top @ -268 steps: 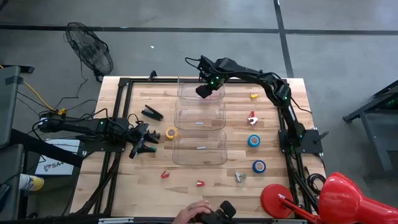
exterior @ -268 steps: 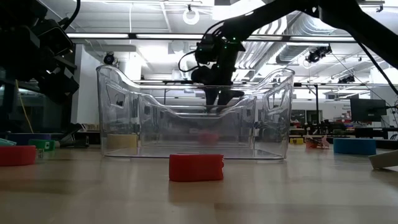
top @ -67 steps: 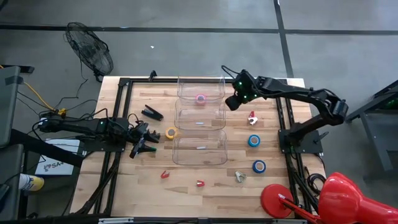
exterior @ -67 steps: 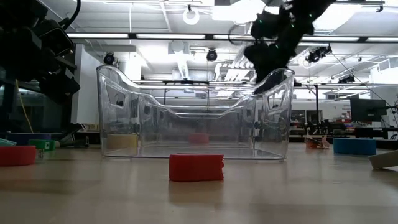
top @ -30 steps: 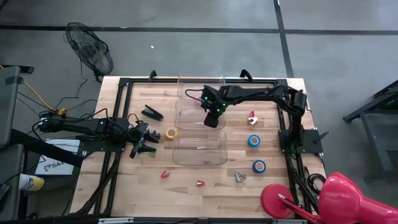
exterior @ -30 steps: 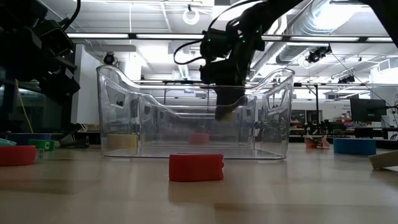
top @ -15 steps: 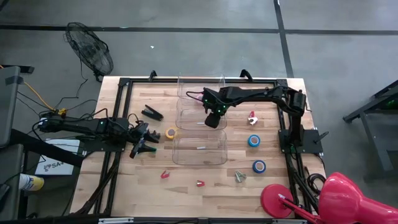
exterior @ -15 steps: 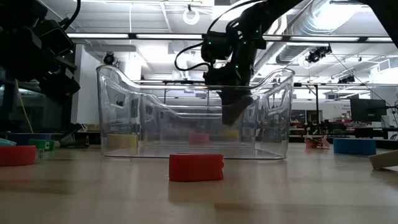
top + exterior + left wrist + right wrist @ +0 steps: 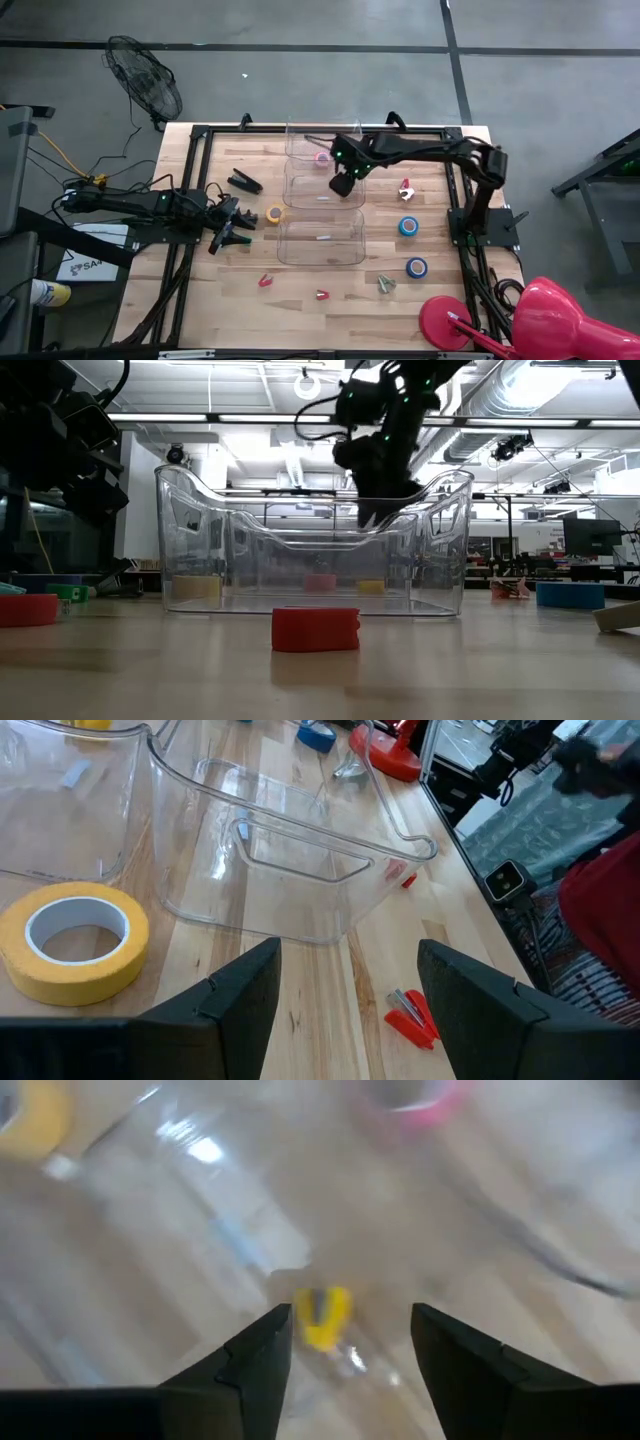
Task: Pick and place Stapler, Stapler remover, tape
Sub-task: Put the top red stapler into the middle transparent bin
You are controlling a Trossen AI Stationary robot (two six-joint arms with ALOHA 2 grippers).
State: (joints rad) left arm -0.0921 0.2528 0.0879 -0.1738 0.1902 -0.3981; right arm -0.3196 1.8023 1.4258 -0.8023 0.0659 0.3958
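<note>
Hovering my right gripper (image 9: pixel 343 186) over the middle clear bin (image 9: pixel 322 185), fingers spread wide, nothing in them. Below them a small yellow item (image 9: pixel 322 1317) sits on that bin's floor, kinda blurry, so I can't tell what it is. The pink tape (image 9: pixel 323 158) lies in the far bin (image 9: pixel 322 143). Yellow tape (image 9: pixel 274 213) rests on the table (image 9: pixel 200 290) just beside my left gripper (image 9: pixel 232 228), also open and empty. Two blue tapes (image 9: pixel 408 226) are over by my right arm's base.
</note>
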